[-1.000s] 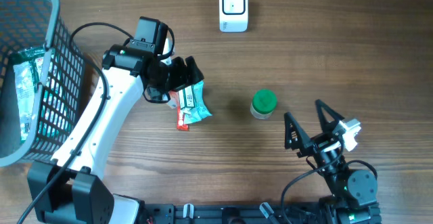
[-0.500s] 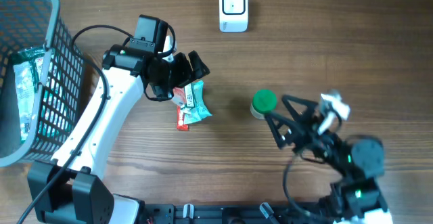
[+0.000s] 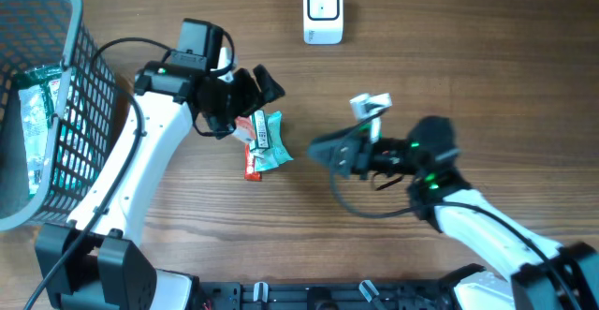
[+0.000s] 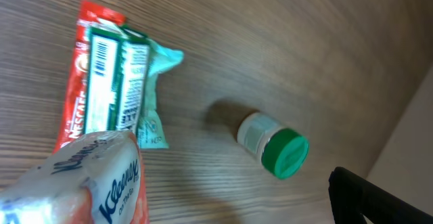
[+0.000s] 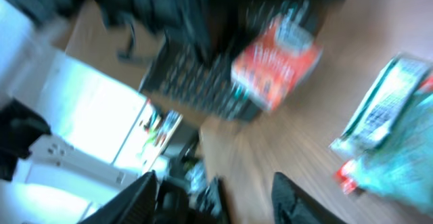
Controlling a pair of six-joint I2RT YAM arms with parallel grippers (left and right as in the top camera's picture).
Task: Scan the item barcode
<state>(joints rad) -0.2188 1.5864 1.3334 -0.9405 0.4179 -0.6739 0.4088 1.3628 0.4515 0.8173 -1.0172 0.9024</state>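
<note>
Kleenex pack to be clamped squarely by right gripper, closure unclear, then faced toward scanner at 12 o'clock.

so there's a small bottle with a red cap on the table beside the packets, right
Not quite: the cap is green, not red. The left wrist view shows the small bottle with its cap on the table, a little apart from the packets at its side.
</note>
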